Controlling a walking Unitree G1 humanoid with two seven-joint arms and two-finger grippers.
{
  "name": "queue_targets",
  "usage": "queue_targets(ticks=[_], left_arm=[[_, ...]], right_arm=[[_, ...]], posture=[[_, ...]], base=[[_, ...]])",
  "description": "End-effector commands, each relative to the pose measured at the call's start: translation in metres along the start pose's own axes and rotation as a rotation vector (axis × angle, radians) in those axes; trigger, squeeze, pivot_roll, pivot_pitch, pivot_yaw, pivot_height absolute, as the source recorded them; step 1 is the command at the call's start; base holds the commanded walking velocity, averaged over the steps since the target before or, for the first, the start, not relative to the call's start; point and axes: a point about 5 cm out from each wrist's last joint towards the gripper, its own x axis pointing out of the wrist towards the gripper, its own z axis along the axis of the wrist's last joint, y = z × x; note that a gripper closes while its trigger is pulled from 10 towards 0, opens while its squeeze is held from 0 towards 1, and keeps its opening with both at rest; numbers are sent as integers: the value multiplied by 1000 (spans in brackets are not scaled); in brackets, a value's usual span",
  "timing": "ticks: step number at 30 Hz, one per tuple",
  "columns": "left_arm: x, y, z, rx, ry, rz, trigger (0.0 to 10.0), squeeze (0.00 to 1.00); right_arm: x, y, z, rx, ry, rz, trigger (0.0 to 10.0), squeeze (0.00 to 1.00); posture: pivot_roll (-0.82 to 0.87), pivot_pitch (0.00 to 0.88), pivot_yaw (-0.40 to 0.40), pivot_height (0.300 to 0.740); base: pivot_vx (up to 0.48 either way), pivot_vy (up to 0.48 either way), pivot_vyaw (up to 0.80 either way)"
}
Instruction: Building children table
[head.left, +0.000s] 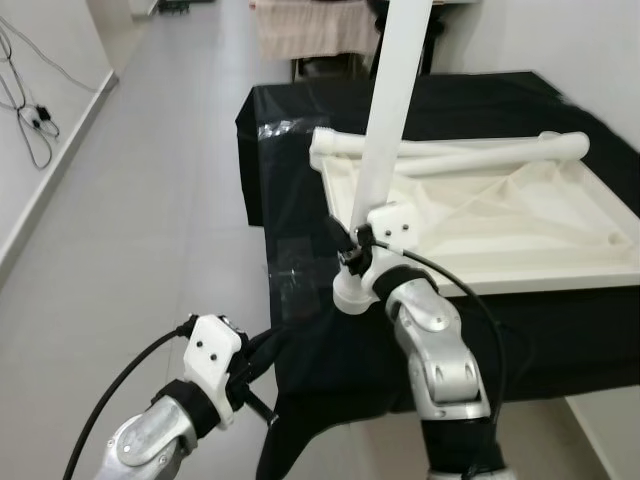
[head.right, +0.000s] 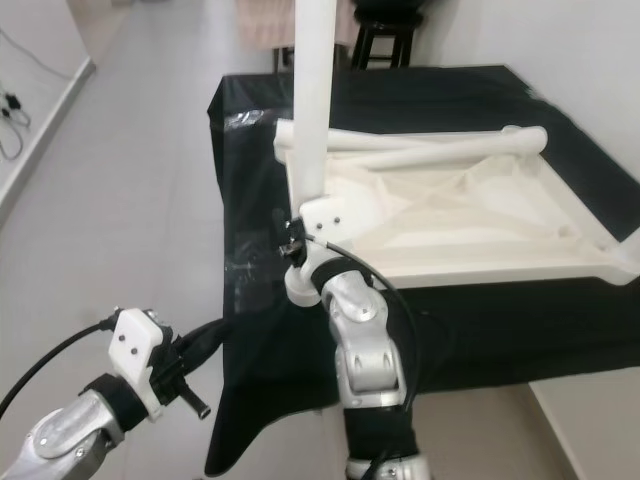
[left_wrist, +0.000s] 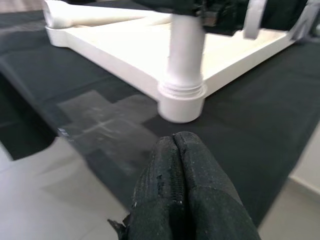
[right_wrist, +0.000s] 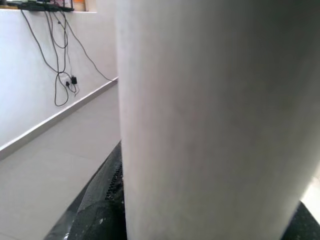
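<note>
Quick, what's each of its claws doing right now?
Left gripper: shut, holding nothing.
Right gripper: shut on the upright white table leg.

The table top (head.left: 520, 235), lying upside down at the centre right of the left eye view, is smooth white plastic with a matt finish. The upright table leg (head.left: 392, 110) and the loose legs (head.left: 470, 152) behind it match it. The black cloth (head.left: 300, 250) beneath is matt fabric, with glossy clear tape patches (left_wrist: 100, 122). The floor (head.left: 150, 250) is smooth pale tile with a slight sheen. The right arm (head.left: 440, 350) is brushed silver metal. The left gripper (left_wrist: 177, 200) fingers are rough matt black.
</note>
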Motion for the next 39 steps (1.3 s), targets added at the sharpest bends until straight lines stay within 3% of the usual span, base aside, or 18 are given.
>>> queue_targets(ticks=[1,2,8,9,10,12,14,15,22,23,24,25,35,37,38,39], left_arm=[[-2,4,-4,24,28,11,10000,0],[-1,6,-4,47,27,23,10000,0],[6,10,-1,107,10,56,10000,0],[7,12,0,112,2,62,10000,0],[7,12,0,112,2,62,10000,0],[11,15,0,116,-6,68,10000,0],[11,15,0,116,-6,68,10000,0],[14,13,-2,101,-11,66,10000,0],[16,8,-3,84,-16,53,10000,0],[16,8,-4,80,-16,49,10000,0],[16,8,-4,80,-16,49,10000,0],[16,7,-4,77,-17,46,10000,0],[17,5,-5,66,-20,32,10000,0],[18,7,-6,66,-19,33,10000,0],[18,9,-6,65,-18,34,10000,0],[18,9,-6,65,-18,34,10000,0]], right_arm=[[-9,-21,-35,-96,213,-111,10000,0],[-5,-25,-29,-70,172,-93,10000,1000],[9,-35,-3,-49,54,96,10000,996],[12,-37,4,-39,10,197,10000,0],[12,-37,4,-39,10,197,10000,0],[16,-40,8,-74,-35,361,10000,0],[16,-40,8,-74,-35,361,10000,0],[20,-40,4,-85,-18,508,10000,0],[30,-42,2,-27,16,624,10000,0],[33,-42,1,-23,26,635,2980,0],[33,-42,1,-23,26,635,2980,0],[36,-41,2,-10,31,656,0,0],[40,-48,3,18,27,690,0,0],[33,-58,-9,-88,76,584,0,0],[30,-62,-17,-95,105,441,0,0],[30,-62,-17,-95,105,441,0,0]], posture=[[22,97,-20,740],[27,84,-14,740],[30,72,-16,740],[34,47,-19,740],[34,47,-19,740],[28,34,-18,740],[28,34,-18,740],[24,35,-26,740],[37,47,-40,740],[37,50,-42,740],[37,50,-42,740],[34,51,-44,740],[18,59,-43,740],[9,57,-36,740],[1,58,-33,740],[1,58,-33,740]], base=[[0,0,0],[0,0,0],[0,0,0],[0,0,0],[0,0,0],[0,0,0],[0,0,0],[0,0,0],[0,0,0],[0,0,0],[0,0,0],[0,0,0],[0,0,0],[0,0,0],[0,0,0],[0,0,0]])
